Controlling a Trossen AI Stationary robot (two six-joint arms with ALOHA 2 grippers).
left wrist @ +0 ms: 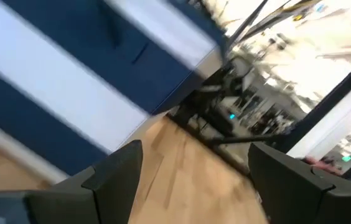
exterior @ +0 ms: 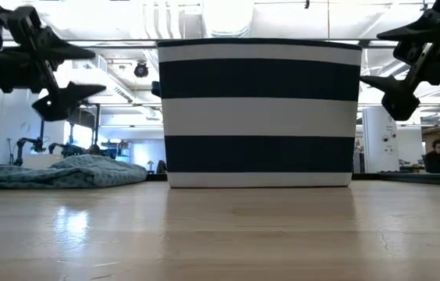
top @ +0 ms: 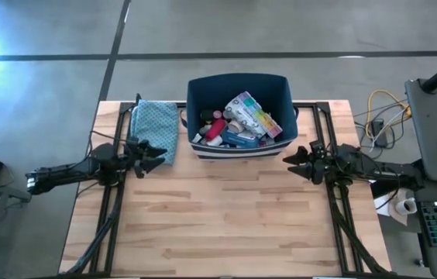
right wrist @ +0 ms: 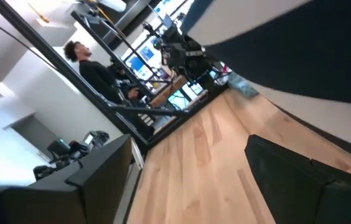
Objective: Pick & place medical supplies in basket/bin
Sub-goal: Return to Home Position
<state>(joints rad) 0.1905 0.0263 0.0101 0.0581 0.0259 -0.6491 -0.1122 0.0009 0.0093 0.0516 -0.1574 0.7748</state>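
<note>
High view: the bin (top: 238, 87) sits at the far-centre of the desk (top: 226, 225), and the medical supplies (top: 230, 130) are piled inside it. The pill organiser (top: 254, 115) lies slanted on top, with bottles and a blue pouch below it. Exact count is too small to tell.

The blue cloth (top: 155, 128) lies just left of the bin, apart from it. It's not part of the job.

Left hand (top: 159, 156) hangs left of the bin's front corner, by the cloth's near edge. Its fingers are spread and there's nothing btwn them. Right hand (top: 290, 164) hangs right of the bin's front corner, also spread and empty. Low view agrees: both hands are up off the desk on either side of the bin, touching nothing.

Sorting looks done to me, and both arms look parked or nearly so.

Handling, if I had to re-grab anything:
- **Organiser:** looks like stiff, light plastic. I'd pinch across its narrow width near the middle, since the lids may pop if squeezed at an end.
- **Bottles:** round and prob. slick, so I'd take them across the body, not the cap.
- **Pouch:** soft, so it'll sag. I'd grip an edge.
- **Bin:** fabric, so the walls prob. give. I wouldn't push on the rim.
</note>
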